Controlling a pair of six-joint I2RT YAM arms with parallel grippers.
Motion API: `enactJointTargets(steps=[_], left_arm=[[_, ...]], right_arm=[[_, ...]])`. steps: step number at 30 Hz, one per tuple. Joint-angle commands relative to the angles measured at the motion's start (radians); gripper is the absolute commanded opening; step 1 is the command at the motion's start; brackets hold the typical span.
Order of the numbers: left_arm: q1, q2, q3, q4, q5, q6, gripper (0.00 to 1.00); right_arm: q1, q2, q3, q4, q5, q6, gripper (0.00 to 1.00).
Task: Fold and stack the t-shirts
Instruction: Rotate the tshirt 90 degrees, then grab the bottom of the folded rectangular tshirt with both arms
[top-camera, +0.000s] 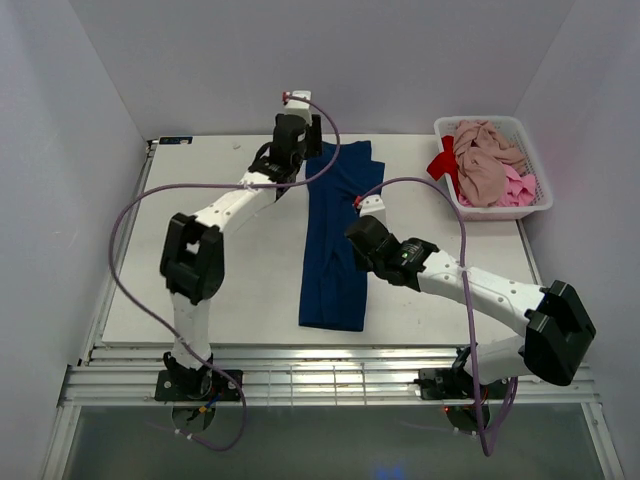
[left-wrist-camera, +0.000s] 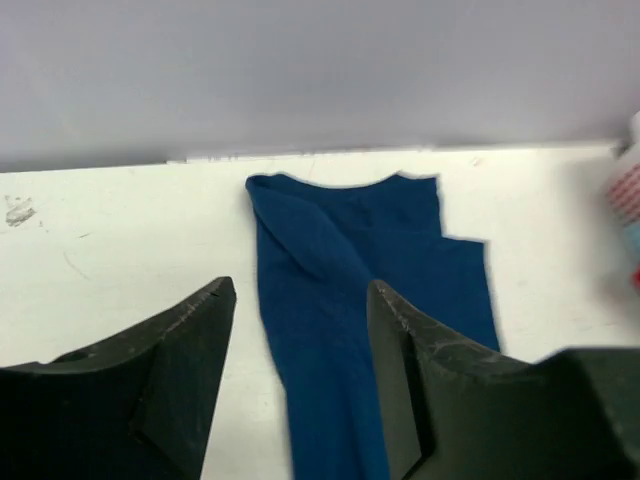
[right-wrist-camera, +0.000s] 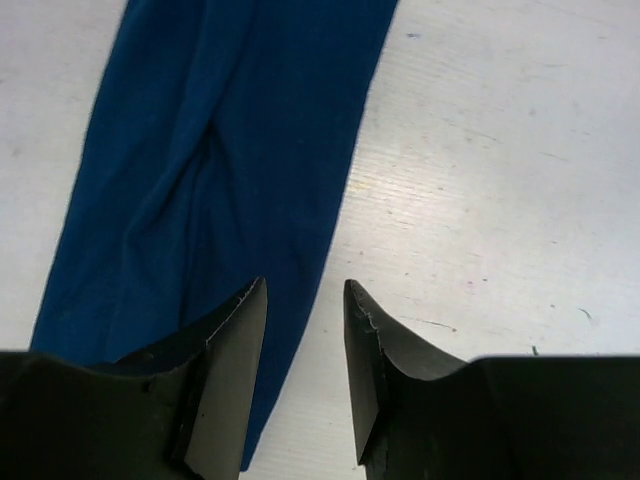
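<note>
The right tool (right-wrist-camera: 305, 290) is partly open and empty over the right edge of the one navy t-shirt (top-camera: 335, 240), which lies folded in a long strip on the bench (top-camera: 260, 290). Farther off, the left tool (left-wrist-camera: 300, 290) gapes wider, empty, above the shirt's far end. One basket (top-camera: 505, 210) at the far right holds a heap of crumpled t-shirts (top-camera: 485, 165) in beige, pink and red.

Your left arm (top-camera: 230, 208) reaches far forward, and its left gripper (left-wrist-camera: 300, 290) holds the jaws wide apart, empty. Your right arm (top-camera: 480, 285) bends inward to the middle; the right gripper (right-wrist-camera: 305, 290) (also empty) is parted less widely.
</note>
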Motion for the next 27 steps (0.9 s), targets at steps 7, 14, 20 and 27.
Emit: enactJointTargets(steps=[7, 14, 20, 27], left_arm=[[-0.162, -0.584, -0.882, -0.072, -0.204, -0.422, 0.64], [-0.415, -0.716, -1.109, -0.15, -0.224, -0.623, 0.64], [-0.552, -0.711, -1.131, -0.213, -0.28, -0.726, 0.63], [-0.626, -0.646, -1.105, -0.317, -0.331, -0.799, 0.63]], right_arm=[[0.134, -0.033, -0.144, 0.176, -0.2, -0.043, 0.41], [0.279, 0.071, -0.101, 0.191, -0.159, -0.002, 0.41], [0.339, 0.145, -0.064, 0.187, -0.14, 0.042, 0.43], [0.381, 0.231, -0.023, 0.151, -0.103, 0.084, 0.43]])
